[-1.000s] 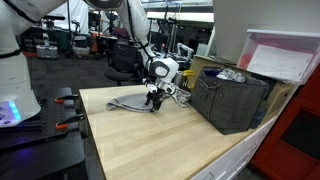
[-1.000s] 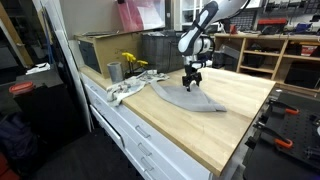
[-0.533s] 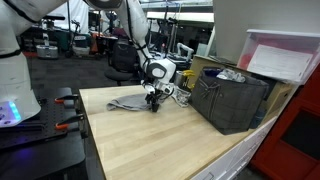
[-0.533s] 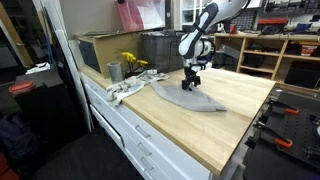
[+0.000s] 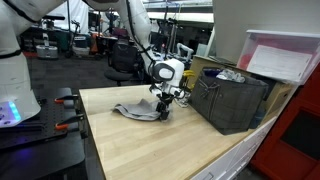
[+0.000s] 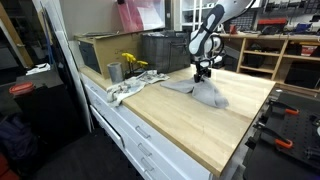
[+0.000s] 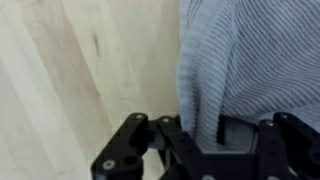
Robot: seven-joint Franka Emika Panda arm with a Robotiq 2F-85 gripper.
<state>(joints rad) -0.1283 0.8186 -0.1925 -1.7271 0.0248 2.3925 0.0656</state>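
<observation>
Grey cloth (image 6: 198, 93) is pinched at a raised fold by the closed gripper (image 6: 205, 77), the rest trailing across the table (image 6: 190, 130).

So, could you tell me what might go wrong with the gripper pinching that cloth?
1. The gripper seems to hold only a small fold of the grey cloth, so it may slip free if pulled.
2. The black crate stands close by, so the arm could bump it.
</observation>
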